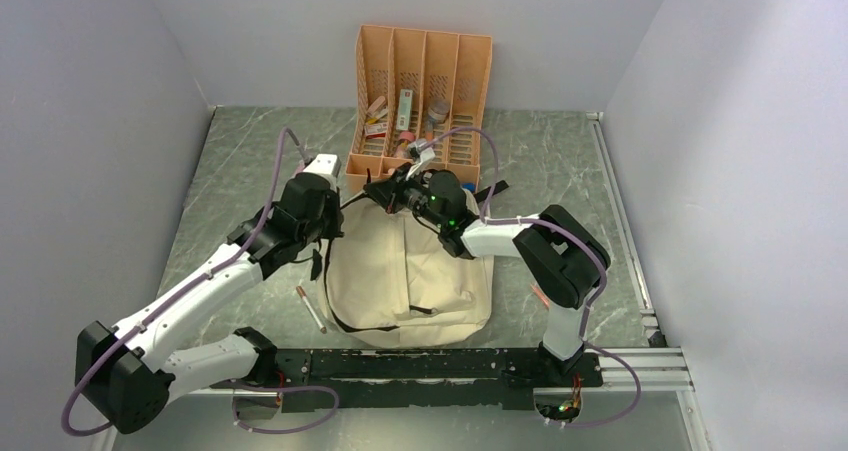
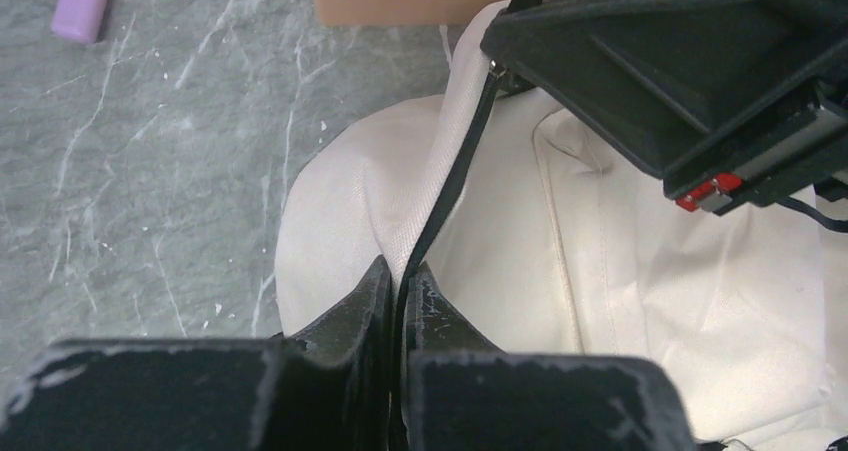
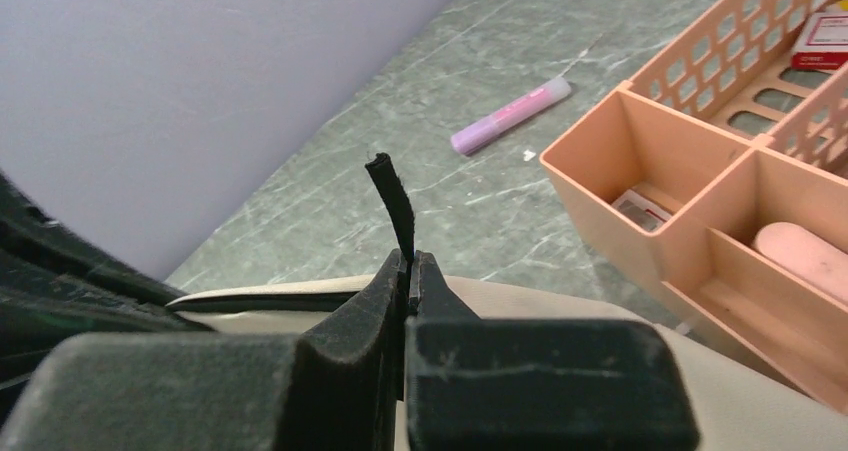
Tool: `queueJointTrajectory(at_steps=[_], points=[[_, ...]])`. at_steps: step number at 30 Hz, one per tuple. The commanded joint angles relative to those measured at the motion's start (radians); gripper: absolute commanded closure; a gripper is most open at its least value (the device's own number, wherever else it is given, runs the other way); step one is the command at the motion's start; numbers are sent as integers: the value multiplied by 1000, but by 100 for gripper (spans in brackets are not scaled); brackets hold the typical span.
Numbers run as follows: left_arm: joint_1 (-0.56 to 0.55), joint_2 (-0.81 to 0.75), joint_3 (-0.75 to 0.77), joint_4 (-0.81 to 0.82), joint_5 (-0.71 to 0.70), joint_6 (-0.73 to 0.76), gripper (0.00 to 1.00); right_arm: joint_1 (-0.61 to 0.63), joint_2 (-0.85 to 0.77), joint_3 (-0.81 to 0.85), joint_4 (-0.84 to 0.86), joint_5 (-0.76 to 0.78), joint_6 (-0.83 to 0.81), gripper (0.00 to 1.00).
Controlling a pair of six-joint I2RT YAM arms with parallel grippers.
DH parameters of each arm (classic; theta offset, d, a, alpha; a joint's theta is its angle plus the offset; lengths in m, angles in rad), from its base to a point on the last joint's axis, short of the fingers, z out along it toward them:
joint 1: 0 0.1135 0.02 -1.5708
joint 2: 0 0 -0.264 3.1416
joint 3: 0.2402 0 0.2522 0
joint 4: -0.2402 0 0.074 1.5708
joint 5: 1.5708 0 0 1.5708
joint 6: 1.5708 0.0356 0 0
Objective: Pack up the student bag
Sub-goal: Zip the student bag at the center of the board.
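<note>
The student bag [image 1: 410, 281] lies flat in the middle of the desk [image 1: 250, 161], just near of the orange organiser [image 1: 470, 71]. Both arms bend inward over its far end. The left gripper [image 2: 400, 281] has its jaws clenched on the black zipper trim [image 2: 455, 186], apparently bracing it. The right gripper [image 3: 408, 266] pinches a black pull tab [image 3: 392, 196], likely to unzip.

The right arm [image 1: 500, 236] covers the far edge of the student bag [image 1: 400, 271]; the organiser [image 1: 424, 56] holds items too small to identify

Soft, even light; the left gripper [image 2: 398, 276] blurs close to the lens.
</note>
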Motion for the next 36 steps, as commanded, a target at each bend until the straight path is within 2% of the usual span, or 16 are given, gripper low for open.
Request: queueJointTrajectory(at_steps=[1, 9, 28, 36], points=[[0, -59, 21, -82, -65, -13, 95, -53, 20, 33, -119, 182, -96, 100], [-1, -64, 33, -139, -108, -38, 95, -56, 25, 64, -281, 301, -166, 100], [1, -41, 60, -211, -184, -63, 95, -71, -60, -20, -465, 526, -280, 100], [1, -36, 57, -218, -194, -69, 95, -80, -28, 14, -588, 558, -312, 100]])
